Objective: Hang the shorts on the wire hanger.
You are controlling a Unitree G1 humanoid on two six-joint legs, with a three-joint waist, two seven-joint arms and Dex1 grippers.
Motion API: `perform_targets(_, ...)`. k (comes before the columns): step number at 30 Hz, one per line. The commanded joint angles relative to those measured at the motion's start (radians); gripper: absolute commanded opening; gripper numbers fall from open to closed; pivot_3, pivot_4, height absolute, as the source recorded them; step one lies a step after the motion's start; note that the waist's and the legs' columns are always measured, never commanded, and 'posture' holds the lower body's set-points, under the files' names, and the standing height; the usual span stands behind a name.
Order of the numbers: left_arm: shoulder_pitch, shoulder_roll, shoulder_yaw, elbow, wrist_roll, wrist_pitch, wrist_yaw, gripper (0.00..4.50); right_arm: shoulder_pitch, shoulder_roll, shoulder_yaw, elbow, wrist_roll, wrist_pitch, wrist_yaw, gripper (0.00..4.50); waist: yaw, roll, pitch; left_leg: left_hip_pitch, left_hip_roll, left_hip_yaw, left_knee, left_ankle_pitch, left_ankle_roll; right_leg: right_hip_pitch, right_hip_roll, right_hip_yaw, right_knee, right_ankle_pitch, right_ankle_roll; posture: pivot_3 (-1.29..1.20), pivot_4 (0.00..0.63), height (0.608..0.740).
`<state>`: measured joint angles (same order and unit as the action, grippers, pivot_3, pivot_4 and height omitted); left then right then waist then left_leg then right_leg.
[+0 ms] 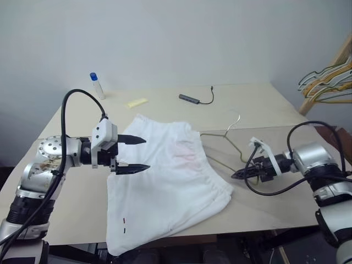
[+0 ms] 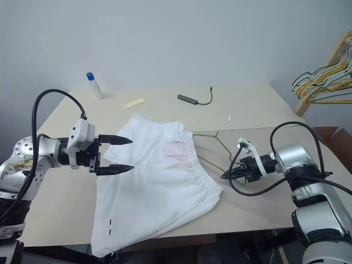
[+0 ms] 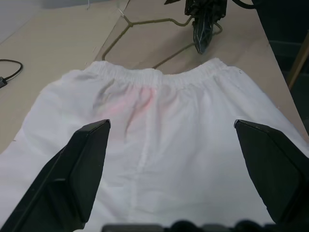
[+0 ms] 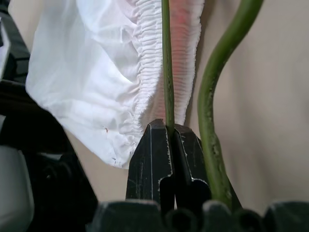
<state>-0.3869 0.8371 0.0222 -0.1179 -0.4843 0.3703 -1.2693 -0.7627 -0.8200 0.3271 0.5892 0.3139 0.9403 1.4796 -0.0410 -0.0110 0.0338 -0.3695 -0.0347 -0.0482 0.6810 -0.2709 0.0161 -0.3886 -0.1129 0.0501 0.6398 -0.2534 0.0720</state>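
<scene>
- Your left gripper (image 1: 133,154) is hovering over the left part of the shorts (image 1: 165,181), its two black fingers spread wide with nothing between them.
- Your right gripper (image 1: 237,175) is sitting just right of the shorts' gathered waistband, fingers pressed together and pinching a strand of the wire hanger (image 1: 225,144); in the right wrist view you are seeing the thin green wire (image 4: 166,67) running straight into the closed fingertips.
- The white shorts are lying flat on the beige table (image 1: 264,104), waistband facing right toward the hanger, near leg reaching the near table edge and drooping slightly over it; two tiny marks (image 1: 124,225) are showing near the near hem.
- The olive-green hanger is lying on the table to the right of the shorts, its hook pointing to the far side and part of the frame next to the waistband.
- Farther back you are seeing a white bottle with a blue cap (image 1: 97,86), a pale yellow strip (image 1: 137,102) and a grey adapter with a black cable (image 1: 196,98).
- Yellow wire hangers (image 1: 330,82) are hanging on a wooden rack at the far right.
</scene>
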Motion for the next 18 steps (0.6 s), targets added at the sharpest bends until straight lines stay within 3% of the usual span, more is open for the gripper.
perform_targets(1, -0.026, 0.011, 0.012, 0.006, 0.010, -0.030, -0.014, 4.47, 0.027, -0.037, -0.119, -0.140, -0.007, -0.113, -0.098, 0.00, -0.001, 0.000, 0.000, 0.000, 0.000, 0.000, 0.000, 0.000, 0.000, 0.000, 0.000, 0.000, 0.000, 0.000, 0.000, -0.04, 0.000, 0.740)
perform_targets(5, -0.094, 0.008, -0.006, 0.082, 0.043, -0.070, -0.040, 4.47, 0.114, -0.060, -0.180, -0.357, -0.096, -0.302, -0.271, 0.00, -0.002, 0.000, 0.000, -0.001, 0.000, 0.000, -0.001, 0.000, 0.000, -0.001, 0.000, 0.000, 0.000, 0.000, 0.000, -0.07, 0.000, 0.740)
perform_targets(10, -0.277, -0.020, -0.024, 0.277, 0.124, -0.199, -0.048, 4.47, 0.164, -0.073, -0.164, -0.549, -0.284, -0.532, -0.476, 0.00, -0.007, 0.000, 0.000, 0.000, 0.000, 0.001, 0.000, 0.000, -0.001, -0.001, 0.000, 0.000, 0.000, 0.000, 0.000, -0.10, 0.000, 0.740)
perform_targets(18, -0.591, -0.090, -0.116, 0.625, 0.257, -0.460, -0.183, 4.47, 0.139, -0.035, -0.138, -0.831, -0.215, -0.386, -0.418, 0.00, -0.038, 0.000, 0.000, -0.002, 0.000, 0.001, 0.000, 0.000, -0.001, -0.001, 0.000, 0.000, -0.002, 0.000, 0.000, -0.14, 0.000, 0.740)
